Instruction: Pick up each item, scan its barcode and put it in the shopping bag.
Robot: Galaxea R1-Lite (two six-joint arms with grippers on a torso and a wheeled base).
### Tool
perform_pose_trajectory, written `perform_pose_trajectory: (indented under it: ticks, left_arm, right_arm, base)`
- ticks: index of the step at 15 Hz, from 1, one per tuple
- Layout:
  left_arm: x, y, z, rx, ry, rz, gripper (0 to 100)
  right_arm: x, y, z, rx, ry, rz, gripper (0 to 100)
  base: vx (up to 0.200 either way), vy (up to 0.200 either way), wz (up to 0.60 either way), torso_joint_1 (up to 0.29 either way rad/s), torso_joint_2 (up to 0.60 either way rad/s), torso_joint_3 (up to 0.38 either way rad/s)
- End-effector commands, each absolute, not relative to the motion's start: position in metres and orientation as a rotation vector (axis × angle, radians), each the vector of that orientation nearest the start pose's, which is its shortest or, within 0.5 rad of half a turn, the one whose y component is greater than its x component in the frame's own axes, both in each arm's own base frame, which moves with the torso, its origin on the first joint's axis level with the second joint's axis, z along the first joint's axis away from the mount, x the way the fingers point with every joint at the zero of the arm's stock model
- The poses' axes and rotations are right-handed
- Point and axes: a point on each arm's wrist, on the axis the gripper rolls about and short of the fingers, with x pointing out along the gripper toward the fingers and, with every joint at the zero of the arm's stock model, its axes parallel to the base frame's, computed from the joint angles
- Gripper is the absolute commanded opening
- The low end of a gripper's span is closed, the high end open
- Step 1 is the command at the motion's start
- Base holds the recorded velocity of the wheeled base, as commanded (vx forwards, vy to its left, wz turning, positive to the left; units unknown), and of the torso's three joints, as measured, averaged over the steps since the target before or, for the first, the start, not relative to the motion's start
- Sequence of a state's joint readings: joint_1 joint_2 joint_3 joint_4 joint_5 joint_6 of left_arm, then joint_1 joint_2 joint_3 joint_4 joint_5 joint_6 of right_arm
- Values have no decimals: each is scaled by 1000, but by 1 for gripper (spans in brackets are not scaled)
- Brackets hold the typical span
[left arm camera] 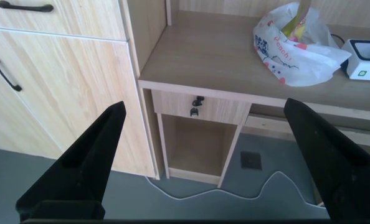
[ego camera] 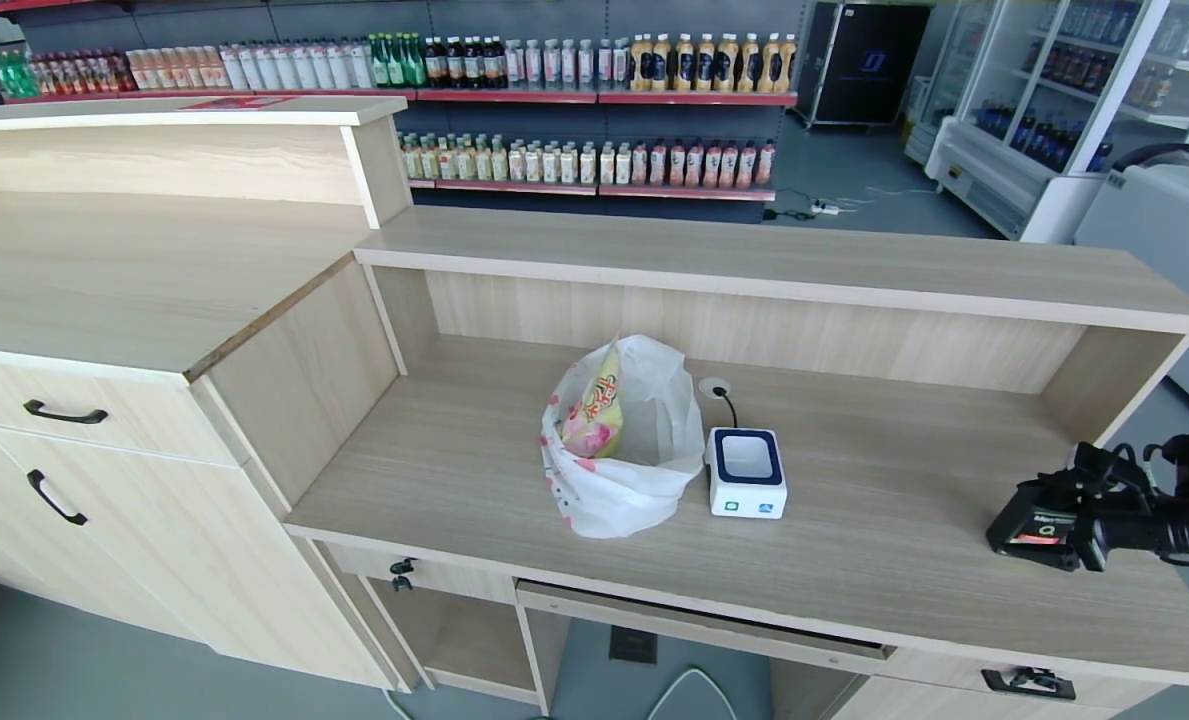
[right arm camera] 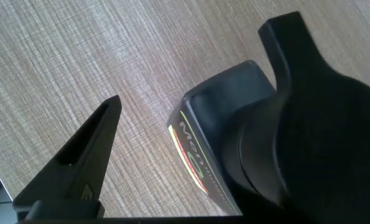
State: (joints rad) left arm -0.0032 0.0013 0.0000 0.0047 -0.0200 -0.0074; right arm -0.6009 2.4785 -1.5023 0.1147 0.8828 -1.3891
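Meanwhile, the white plastic shopping bag point(ego camera: 619, 490) sat on the pale wooden counter point(ego camera: 884, 560), touching the white square scanner point(ego camera: 747, 472), 1 yellow snack packet point(ego camera: 599, 405) inside. The left gripper point(left arm camera: 205, 104) and right gripper point(right arm camera: 194, 71) had their fingers spread.

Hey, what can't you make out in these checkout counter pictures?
Shopping bag, head view: one snack packet shows; the bag's wall hides anything below it.
Dark item, right wrist view: the right gripper covers part of it; no barcode shows.
Scanner, left wrist view: cut off by the picture's edge.
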Motion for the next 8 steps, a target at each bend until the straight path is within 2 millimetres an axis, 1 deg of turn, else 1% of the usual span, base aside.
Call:
perform_pose_trajectory:
  ticks: [1, 3, 4, 8]
  left_arm:
    - [-23, 0, 75, -8, 6, -23, 100]
    - [-23, 0, 75, -8, 6, -23, 100]
    - [-23, 0, 75, -8, 6, -23, 100]
    - [-23, 0, 75, -8, 6, -23, 100]
  right_arm:
    - [375, -232, -9, -559, 458, 716, 100]
    - [377, -232, -13, -553, 461, 719, 100]
    - [378, -231, -15, -550, 461, 718, 0]
    - [380, -227, -15, -543, 462, 728, 0]
  base:
    - [0, 0, 0, 0, 0, 0]
    - [0, 0, 0, 0, 0, 0]
    - [0, 0, 0, 0, 0, 0]
    - [0, 0, 0, 0, 0, 0]
